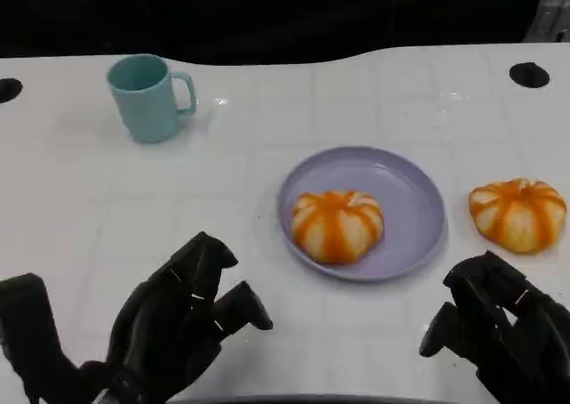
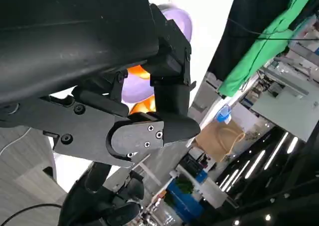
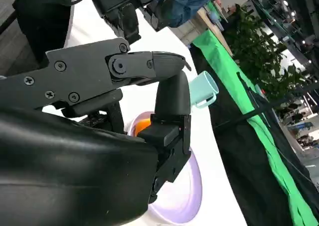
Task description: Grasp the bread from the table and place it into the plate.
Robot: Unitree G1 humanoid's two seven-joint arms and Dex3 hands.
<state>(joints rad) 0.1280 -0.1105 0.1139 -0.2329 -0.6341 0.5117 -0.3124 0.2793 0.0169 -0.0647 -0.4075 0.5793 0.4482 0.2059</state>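
Observation:
One orange-and-white pumpkin-shaped bread [image 1: 337, 226] lies on the lavender plate [image 1: 411, 190] in the middle of the table. A second bread [image 1: 518, 214] of the same kind sits on the table just right of the plate. My left hand [image 1: 183, 319] hovers at the near edge, left of the plate, fingers apart and holding nothing. My right hand [image 1: 500, 328] hangs near the front right, just below the second bread, also holding nothing. The left wrist view shows the plate [image 2: 180, 20] and orange bread [image 2: 144, 105] behind the fingers. The right wrist view shows the plate [image 3: 185, 196] and a bit of bread [image 3: 141, 126].
A teal mug [image 1: 147, 97] stands at the back left, and it appears in the right wrist view as the mug [image 3: 202, 89] too. Two dark round holes [image 1: 529, 75] mark the table's far corners. The white tabletop ends at a dark far edge.

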